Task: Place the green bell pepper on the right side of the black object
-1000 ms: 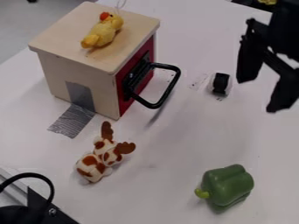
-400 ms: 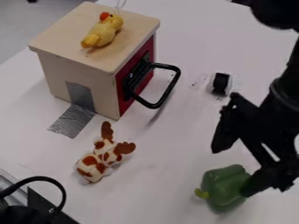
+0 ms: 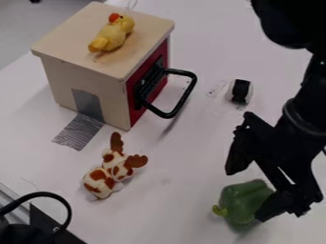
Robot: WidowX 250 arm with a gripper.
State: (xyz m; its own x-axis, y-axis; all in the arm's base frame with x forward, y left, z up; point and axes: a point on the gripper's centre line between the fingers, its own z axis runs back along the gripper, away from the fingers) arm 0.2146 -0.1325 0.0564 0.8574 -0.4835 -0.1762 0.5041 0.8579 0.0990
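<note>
We had swung the end effector (image 3: 247,195), spread wide and empty, down over the green pepper (image 3: 240,204), which lay just beneath it, so closing on it seemed our next step.

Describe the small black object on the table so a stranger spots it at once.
Start at the wooden box, then its black loop handle. Just right of the handle, on the white tabletop, sits the small black object. Unlike the handle, it stands apart from the box, a stubby dark piece with pale edging.
</note>
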